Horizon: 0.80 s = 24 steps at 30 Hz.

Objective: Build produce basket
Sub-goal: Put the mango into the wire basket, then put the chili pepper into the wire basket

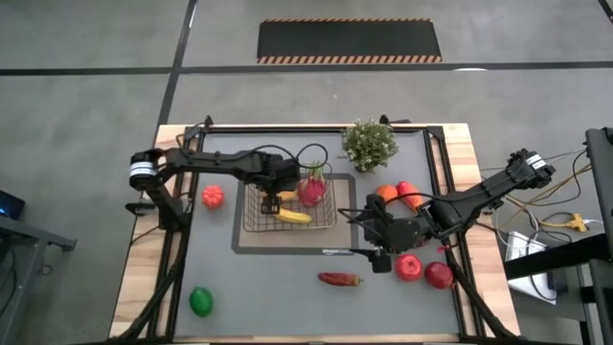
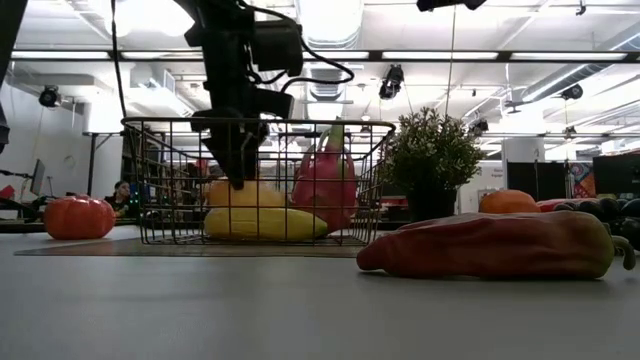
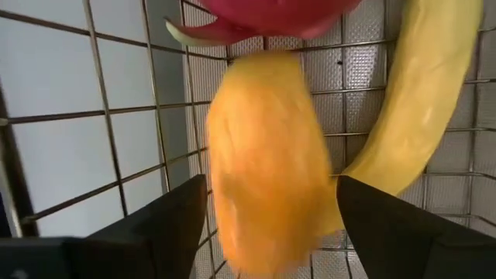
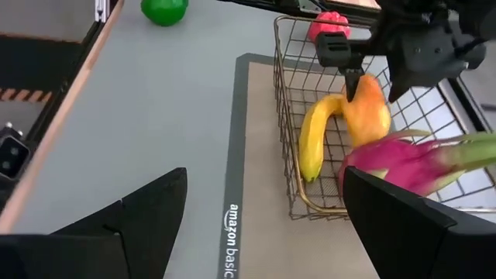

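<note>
Dark wire basket [image 1: 287, 206] at mid-bench already holds the banana [image 1: 293, 216], dragon fruit [image 1: 311, 188] and mango [image 4: 366, 112], which the left gripper [image 4: 358, 80] straddles with spread fingers, while the right gripper [image 1: 380, 257] waits open-fingered and pepper [image 1: 340, 279], lime [image 1: 200, 301] and apples [image 1: 422, 271] remain outside.

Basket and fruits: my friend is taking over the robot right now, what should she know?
Left gripper: in the basket, jaws open around the mango, not touching its sides.
Right gripper: jaws open, empty, just right of the basket.
Done: dragon fruit, banana and mango are inside.
Left: pepper, lime, red apples and the red fruit left of the basket lie on the table.
</note>
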Available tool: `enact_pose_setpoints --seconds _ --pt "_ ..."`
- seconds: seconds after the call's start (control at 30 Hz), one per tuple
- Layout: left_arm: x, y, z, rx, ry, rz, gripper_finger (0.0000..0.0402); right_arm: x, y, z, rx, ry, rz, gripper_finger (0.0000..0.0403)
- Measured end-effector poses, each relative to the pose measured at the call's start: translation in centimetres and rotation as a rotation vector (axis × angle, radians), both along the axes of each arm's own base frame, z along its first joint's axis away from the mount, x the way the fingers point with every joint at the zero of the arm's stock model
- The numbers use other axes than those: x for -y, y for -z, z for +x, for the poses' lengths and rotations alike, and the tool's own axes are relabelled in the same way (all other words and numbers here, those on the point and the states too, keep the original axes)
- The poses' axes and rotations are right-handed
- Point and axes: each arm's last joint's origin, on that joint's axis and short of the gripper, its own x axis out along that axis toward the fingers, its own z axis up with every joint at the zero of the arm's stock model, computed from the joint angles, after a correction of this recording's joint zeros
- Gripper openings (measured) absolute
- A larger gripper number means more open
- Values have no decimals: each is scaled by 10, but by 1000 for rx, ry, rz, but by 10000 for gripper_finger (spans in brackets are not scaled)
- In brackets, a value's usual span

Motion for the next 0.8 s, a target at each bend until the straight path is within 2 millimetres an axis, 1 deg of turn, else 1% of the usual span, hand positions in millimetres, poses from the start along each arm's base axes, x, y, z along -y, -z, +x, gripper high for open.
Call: enact_pose_setpoints --seconds 0.23,0.3,0.4,0.47,0.57,0.73,0.8 --pt "2 -16 -6 53 2 10 269 0 3 -1 -18 47 65 327" --pt "6 -25 -9 85 -2 10 269 0 6 -2 -28 63 89 327" --pt "18 -41 -12 166 -29 -2 269 0 13 -3 -55 85 129 327" --pt "30 -52 -15 248 -46 -18 269 0 19 -4 -77 96 165 327" --pt "56 -68 -18 385 -17 -50 270 -4 31 -6 -104 96 189 327" --pt "107 -91 -20 658 126 -101 270 -15 54 -7 -124 75 189 327" --pt "126 -98 -22 775 199 -106 270 -20 62 -3 -116 54 176 327"
